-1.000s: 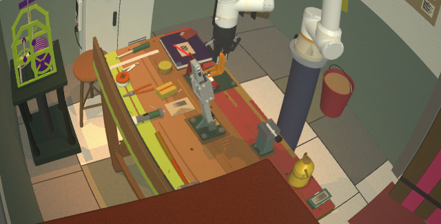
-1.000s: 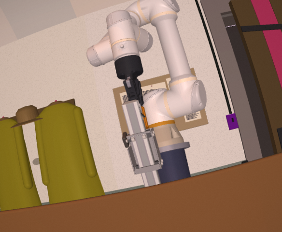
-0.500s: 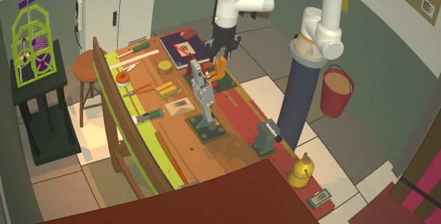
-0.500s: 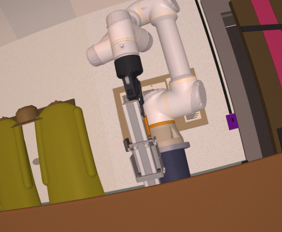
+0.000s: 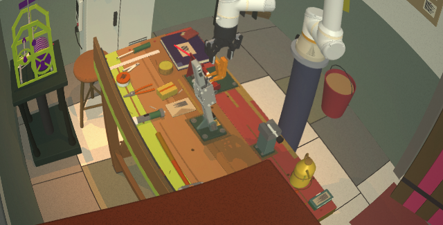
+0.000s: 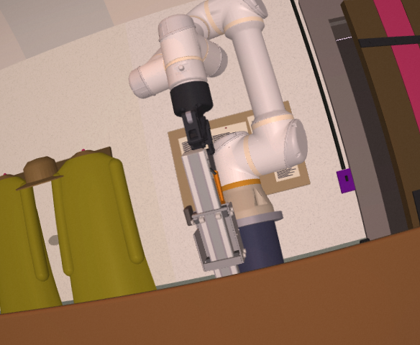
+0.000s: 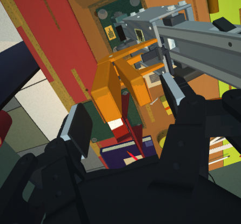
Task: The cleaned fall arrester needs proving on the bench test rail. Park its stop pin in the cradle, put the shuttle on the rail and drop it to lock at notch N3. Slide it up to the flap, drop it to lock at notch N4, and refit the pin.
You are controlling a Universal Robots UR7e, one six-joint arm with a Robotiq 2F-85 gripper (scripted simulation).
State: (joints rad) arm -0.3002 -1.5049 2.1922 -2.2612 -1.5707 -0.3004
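Note:
My gripper (image 5: 223,52) (image 7: 124,112) hangs open and empty above the shuttle's orange handle. The red cradle (image 5: 220,68) (image 7: 119,88) at the far end of the bench stands on a dark green base plate (image 5: 216,81). Just in front of it the grey test rail (image 5: 200,90) (image 6: 206,200) (image 7: 200,53) rises from its own green base (image 5: 207,129). The grey shuttle (image 5: 205,95) (image 6: 217,237) sits on the rail, partway down its length. I cannot make out the stop pin.
A red bucket (image 5: 337,91) hangs by the arm's pedestal (image 5: 299,104). A purple book (image 5: 185,50), a yellow tin (image 5: 166,68), hand tools and a small yellow box (image 5: 166,90) lie left of the rail. A grey vise (image 5: 268,137) and brass oil can (image 5: 303,173) stand nearer.

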